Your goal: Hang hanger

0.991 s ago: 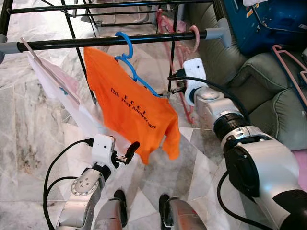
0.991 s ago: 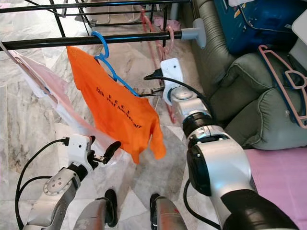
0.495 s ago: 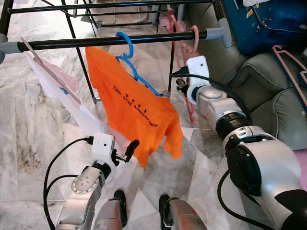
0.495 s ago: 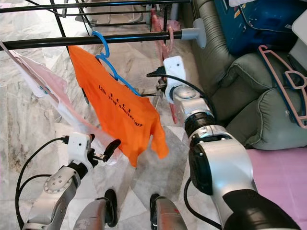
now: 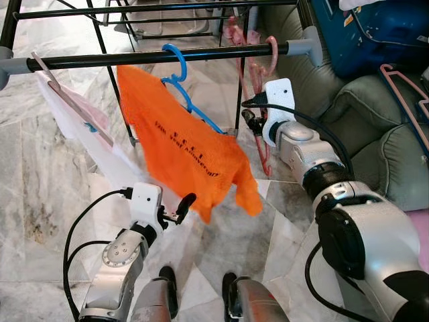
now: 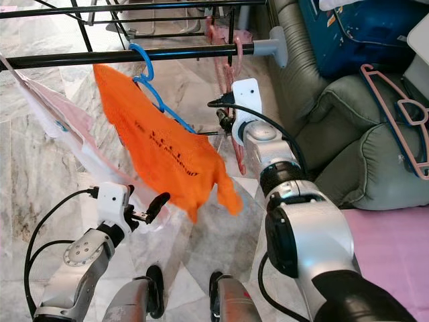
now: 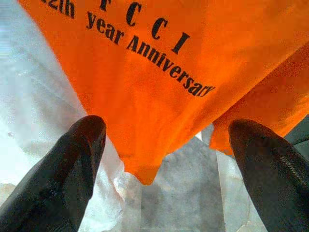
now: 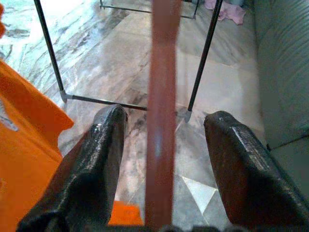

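Nearest, low on the left, the left gripper (image 5: 179,209) points up at the bottom hem of an orange T-shirt (image 5: 184,144); its 2 rounded black fingers (image 7: 67,169) stand spread wide with nothing between them, the shirt's pointed corner hanging just beyond the gap. The shirt is soft, crumpled cloth printed with black lettering, and it drapes slantwise from a thin blue plastic hanger (image 5: 175,70) whose curved hook sits over a black metal rail (image 5: 154,56). Left of the shirt a pale, filmy white garment (image 5: 87,134) hangs from the same rail. Below lies a glossy marble floor (image 5: 40,194) with grey veining.

Farther and to the right, the right gripper (image 5: 247,121) is raised beside a pink hanger (image 5: 258,87), a slender looped piece already hooked on the rail near its grey end cap (image 5: 305,47). From the wrist camera, the 2 matte black fingers (image 8: 96,159) stand apart with the blurred pink bar (image 8: 161,111) running down the middle of the gap, touching neither.

On the far right, another pink hanger (image 5: 402,94) rests on a padded grey-green sofa (image 5: 375,141), with a blue bag (image 5: 375,33) behind it.
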You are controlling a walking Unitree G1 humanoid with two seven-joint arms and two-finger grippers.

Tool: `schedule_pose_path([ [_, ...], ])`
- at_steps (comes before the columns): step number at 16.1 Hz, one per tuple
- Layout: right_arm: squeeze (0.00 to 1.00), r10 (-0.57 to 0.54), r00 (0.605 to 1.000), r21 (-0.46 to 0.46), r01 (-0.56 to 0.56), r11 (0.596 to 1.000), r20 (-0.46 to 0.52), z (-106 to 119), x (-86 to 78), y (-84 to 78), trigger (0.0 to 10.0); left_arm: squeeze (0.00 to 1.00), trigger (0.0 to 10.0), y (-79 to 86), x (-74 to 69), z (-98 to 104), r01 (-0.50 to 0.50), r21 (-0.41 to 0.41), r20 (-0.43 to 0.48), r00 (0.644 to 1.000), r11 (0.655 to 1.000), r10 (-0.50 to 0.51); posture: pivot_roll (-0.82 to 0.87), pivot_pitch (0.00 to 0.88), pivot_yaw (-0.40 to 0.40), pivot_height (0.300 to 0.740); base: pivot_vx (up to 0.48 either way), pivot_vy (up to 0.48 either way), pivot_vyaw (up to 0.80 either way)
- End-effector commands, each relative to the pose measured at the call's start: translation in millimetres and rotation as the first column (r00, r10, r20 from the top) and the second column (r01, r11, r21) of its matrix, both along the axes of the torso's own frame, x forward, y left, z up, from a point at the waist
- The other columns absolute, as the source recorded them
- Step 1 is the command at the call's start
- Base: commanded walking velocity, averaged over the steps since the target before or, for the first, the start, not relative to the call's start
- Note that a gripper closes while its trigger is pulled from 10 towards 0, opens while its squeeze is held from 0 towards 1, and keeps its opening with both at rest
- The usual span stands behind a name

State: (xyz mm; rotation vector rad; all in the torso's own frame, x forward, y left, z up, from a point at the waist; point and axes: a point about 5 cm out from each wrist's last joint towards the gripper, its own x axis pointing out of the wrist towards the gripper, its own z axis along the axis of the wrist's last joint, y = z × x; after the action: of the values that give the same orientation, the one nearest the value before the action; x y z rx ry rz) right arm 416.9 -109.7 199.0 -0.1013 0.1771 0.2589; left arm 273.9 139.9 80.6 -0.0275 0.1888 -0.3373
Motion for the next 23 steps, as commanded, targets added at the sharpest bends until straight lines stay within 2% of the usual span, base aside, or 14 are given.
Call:
schedule_pose_path([
  [1, 1.0, 0.005, 1.0, 0.013, -0.005, 1.0, 0.005, -7, -2.7, 0.0, 10.0, 0.0, 10.0, 1.3, -4.1, -9, -0.003, 0.003, -0.034, 0.999, 1.0, 0.003, 0.05, 0.289, -0.037, 0.74, 0.0, 0.0, 0.0],
  [6, 1.0, -0.003, 0.999, 0.0, 0.003, 1.0, 0.038, -19, -9.1, -9.3, 10.0, 0.0, 10.0, -1.1, -0.4, -8, 0.002, 0.002, -0.028, 1.0, 1.0, -0.002, 0.03, 0.276, -0.031, 0.74, 0.0, 0.0, 0.0],
  [10, 1.0, -0.036, 0.991, 0.038, 0.031, 0.999, 0.129, -17, -20.1, -24.1, 10.0, 0.0, 10.0, -5.0, 4.7, -8, 0.018, 0.002, -0.016, 1.0, 1.0, -0.018, 0.0, 0.258, -0.022, 0.74, 0.0, 0.0, 0.0],
  [12, 1.0, -0.05, 0.982, 0.016, 0.047, 0.999, 0.183, -17, -31.8, -31.5, 10.0, 0.0, 10.0, -5.2, 7.7, -6, 0.007, -0.024, -0.003, 1.0, 1.0, -0.007, -0.01, 0.252, -0.021, 0.74, 0.0, 0.0, 0.0],
  [14, 1.0, -0.059, 0.979, 0.018, 0.057, 0.998, 0.194, -18, -40.1, -35.6, 10.0, 0.0, 10.0, -5.6, 9.0, -4, 0.007, -0.028, 0.011, 1.0, 1.0, -0.006, -0.02, 0.247, -0.019, 0.74, 0.0, 0.0, 0.0],
  [18, 1.0, -0.055, 0.973, 0.032, 0.049, 0.998, 0.224, -24, -71.3, -45.4, 10.0, 0.0, 10.0, -2.6, 8.1, 5, -0.047, -0.003, 0.086, 0.995, 0.999, 0.047, -0.05, 0.229, -0.022, 0.74, 0.0, 0.0, 0.0],
  [20, 1.0, -0.034, 0.976, 0.042, 0.026, 0.999, 0.215, -26, -78.6, -45.2, 10.0, 0.0, 10.0, -0.6, 7.0, 6, -0.067, 0.027, 0.106, 0.992, 0.997, 0.064, -0.05, 0.226, -0.023, 0.74, 0.0, 0.0, 0.0],
  [21, 0.0, -0.021, 0.978, 0.035, 0.014, 0.999, 0.209, -33, -94.8, -46.6, 10.0, 0.0, 10.0, 10.8, 4.1, 11, -0.144, 0.084, 0.161, 0.978, 0.986, 0.129, -0.06, 0.212, -0.025, 0.74, 0.0, 0.0, 0.0],
  [23, 0.0, -0.034, 0.979, -0.005, 0.036, 0.999, 0.202, -41, -109.9, -50.3, 10.0, 0.0, 10.0, 25.2, -1.9, 11, -0.222, 0.119, 0.179, 0.963, 0.968, 0.199, -0.06, 0.206, -0.01, 0.74, 0.0, 0.0, 0.0],
])
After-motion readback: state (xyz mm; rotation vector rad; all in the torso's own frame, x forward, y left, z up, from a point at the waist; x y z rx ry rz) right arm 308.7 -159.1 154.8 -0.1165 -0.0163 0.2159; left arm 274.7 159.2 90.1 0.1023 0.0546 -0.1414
